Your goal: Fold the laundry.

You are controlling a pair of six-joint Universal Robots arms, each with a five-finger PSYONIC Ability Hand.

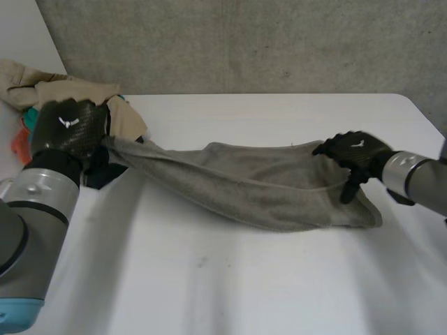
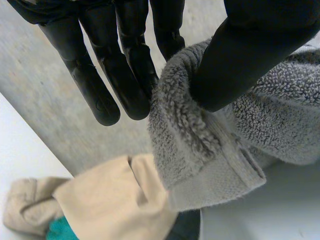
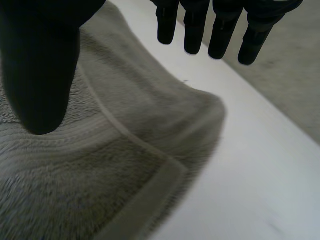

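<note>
Grey concrete wall [image 1: 244, 42] backs a white tabletop [image 1: 209, 279], where a grey terry-cloth towel [image 1: 265, 185] sags across the middle, stretched between both hands. The robot's left hand [image 1: 70, 129] pinches one hemmed corner between thumb and straight fingers, close to a heap of beige, teal and orange garments [image 1: 70, 91] at the far left corner. Its right hand [image 1: 356, 155] sits at the towel's other end near the right edge, fingers straight and apart from the thumb, not clamped. A pull from the left would likely slide that loose end free and bunch the towel, or drag the heap along.
</note>
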